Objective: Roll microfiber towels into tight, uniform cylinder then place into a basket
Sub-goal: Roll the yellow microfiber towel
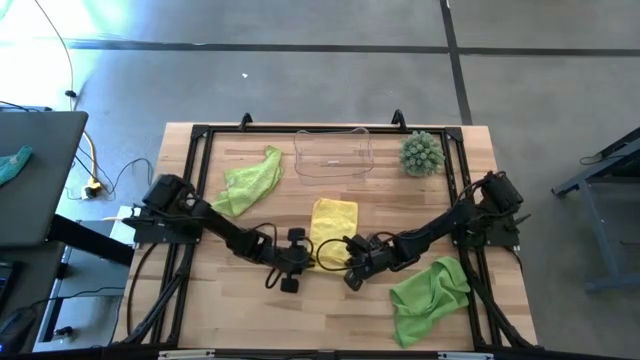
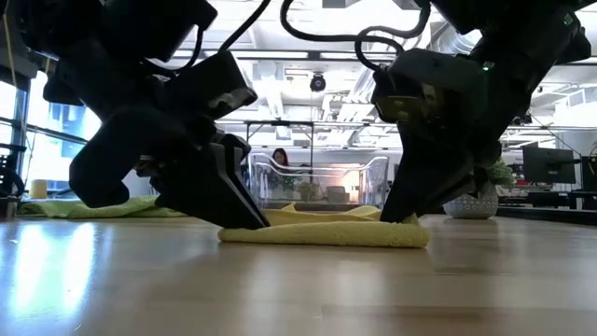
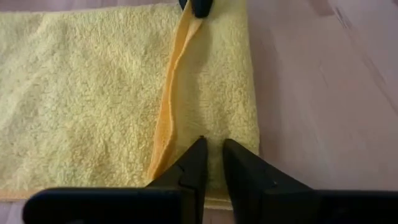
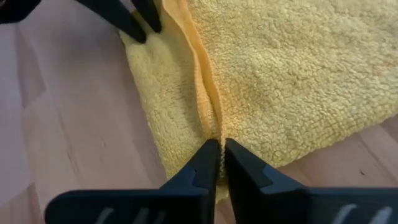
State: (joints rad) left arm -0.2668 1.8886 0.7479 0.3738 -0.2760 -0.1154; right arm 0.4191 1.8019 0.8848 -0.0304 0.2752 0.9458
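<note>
Yellow towel [image 1: 334, 222] near edge hidden under both arms.

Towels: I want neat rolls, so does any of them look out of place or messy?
Yes. Both green towels lie crumpled, one left of the basket, one at the front right. The yellow towel lies flat, a folded strip along its front edge.

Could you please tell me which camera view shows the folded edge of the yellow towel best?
The left wrist view: the folded edge runs up its middle, filling the picture. The right wrist view also shows it close. The high view shows most of the yellow towel but no fold detail; the low view shows it edge-on.
</note>
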